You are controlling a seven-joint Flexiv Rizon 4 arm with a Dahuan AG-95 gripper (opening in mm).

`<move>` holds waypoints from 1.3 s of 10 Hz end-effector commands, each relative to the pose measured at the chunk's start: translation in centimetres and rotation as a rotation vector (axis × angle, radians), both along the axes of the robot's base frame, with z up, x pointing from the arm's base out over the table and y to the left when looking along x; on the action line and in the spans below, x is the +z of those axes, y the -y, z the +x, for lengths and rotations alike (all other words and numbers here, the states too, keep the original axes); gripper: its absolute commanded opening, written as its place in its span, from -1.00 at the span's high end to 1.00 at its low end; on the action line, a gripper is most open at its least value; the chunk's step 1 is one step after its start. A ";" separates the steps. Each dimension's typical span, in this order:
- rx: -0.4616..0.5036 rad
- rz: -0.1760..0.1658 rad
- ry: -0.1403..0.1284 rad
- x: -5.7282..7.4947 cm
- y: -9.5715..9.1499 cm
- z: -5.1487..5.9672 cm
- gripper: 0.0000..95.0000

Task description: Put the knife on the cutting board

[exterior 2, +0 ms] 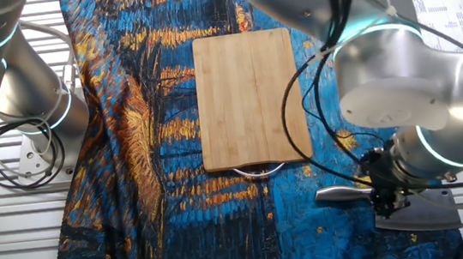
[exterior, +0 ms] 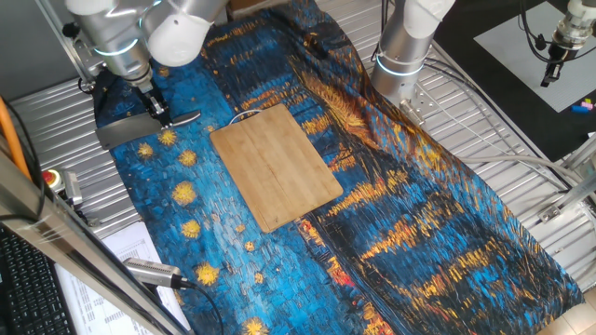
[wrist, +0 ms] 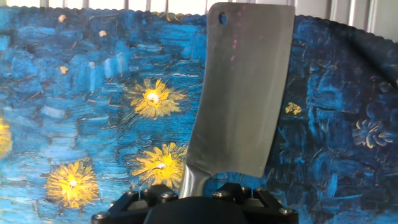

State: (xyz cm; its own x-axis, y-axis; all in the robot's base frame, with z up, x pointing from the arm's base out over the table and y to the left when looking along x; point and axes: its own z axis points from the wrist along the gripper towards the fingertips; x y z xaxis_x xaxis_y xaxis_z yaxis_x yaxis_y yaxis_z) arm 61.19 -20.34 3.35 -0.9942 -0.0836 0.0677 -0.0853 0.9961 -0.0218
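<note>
Steel knife [exterior: 140,127] sits upper left of the frame, off the cutting board [exterior: 277,166] at centre, on a blue painted cloth [exterior: 419,233]. Hand [exterior: 155,109] clamped where handle meets blade. Likely heavy, stiff, slick; blade-heavy, so grip near the blade.
</note>
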 end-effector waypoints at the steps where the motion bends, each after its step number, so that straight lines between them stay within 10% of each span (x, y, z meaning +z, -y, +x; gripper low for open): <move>1: -0.018 0.004 -0.008 -0.2 -0.1 -0.1 -0.20; 13: -0.073 0.000 0.005 -1.7 -0.1 -0.1 -0.20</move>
